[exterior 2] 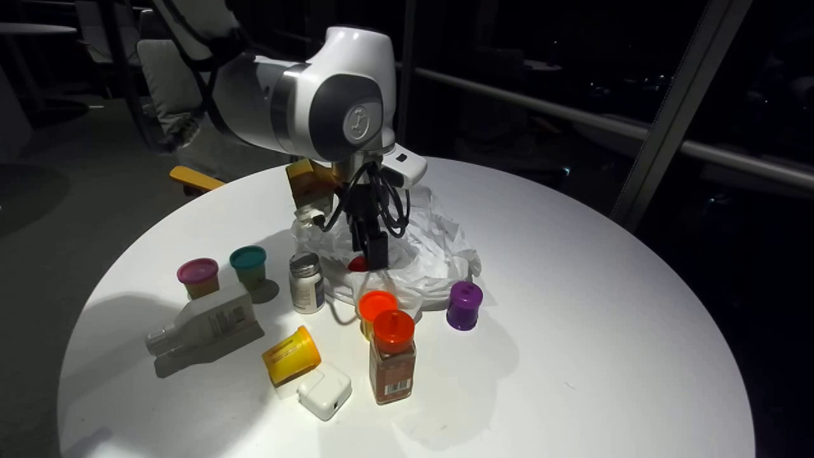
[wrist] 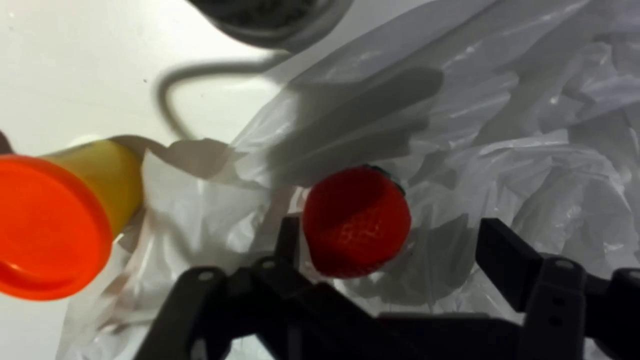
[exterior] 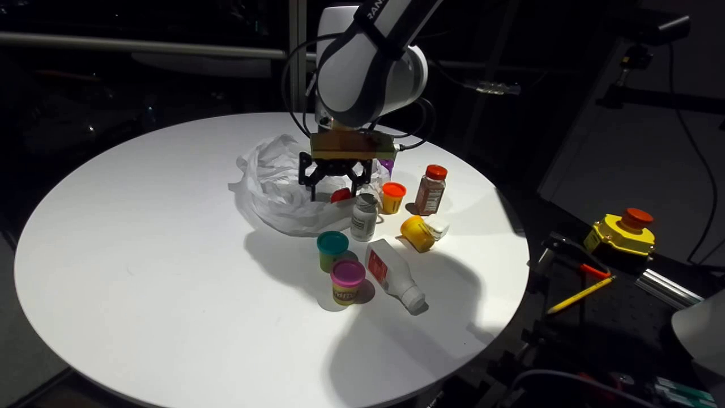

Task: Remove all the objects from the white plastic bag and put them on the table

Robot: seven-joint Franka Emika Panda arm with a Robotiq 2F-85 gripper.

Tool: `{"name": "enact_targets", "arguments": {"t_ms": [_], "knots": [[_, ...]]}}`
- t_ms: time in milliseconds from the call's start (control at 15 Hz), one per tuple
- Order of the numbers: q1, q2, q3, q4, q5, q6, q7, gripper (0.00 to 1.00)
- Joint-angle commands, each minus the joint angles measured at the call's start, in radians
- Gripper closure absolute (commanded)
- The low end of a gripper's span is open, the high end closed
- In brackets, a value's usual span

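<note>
White bench, looks nearly done: bottles and tubs sit out, mostly near right of the bag in an exterior view; one red piece shows among its folds, tool gaping either side. Anything deeper? Can't tell.

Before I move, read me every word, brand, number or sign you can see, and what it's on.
"RAN": on the robot arm, rest out of sight.
Round emblem, no legible words: on the robot arm.
Too blurred: lettering on the pink-lidded tub and tipped yellow tub.
Too small: labels on the white bottle, grey-capped bottle and red-capped jar.
</note>
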Motion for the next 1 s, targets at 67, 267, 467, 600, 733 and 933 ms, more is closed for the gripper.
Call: {"name": "enact_targets", "arguments": {"t_ms": [67,267,467,600,733,933], "knots": [[0.006,-0.059,0.009,-0.051,0.027,-0.005,0.03,0.49],[0.01,-0.087,0.014,-0.084,0.03,0.001,0.053,0.72],[0.004,-0.127,0.025,-0.113,0.039,0.004,0.074,0.77],[0.017,-0.163,0.01,-0.124,0.033,0.009,0.106,0.77],[0.033,-0.206,-0.009,-0.135,0.011,0.015,0.145,0.77],[0.051,-0.275,-0.019,-0.161,-0.014,0.009,0.188,0.77]]}}
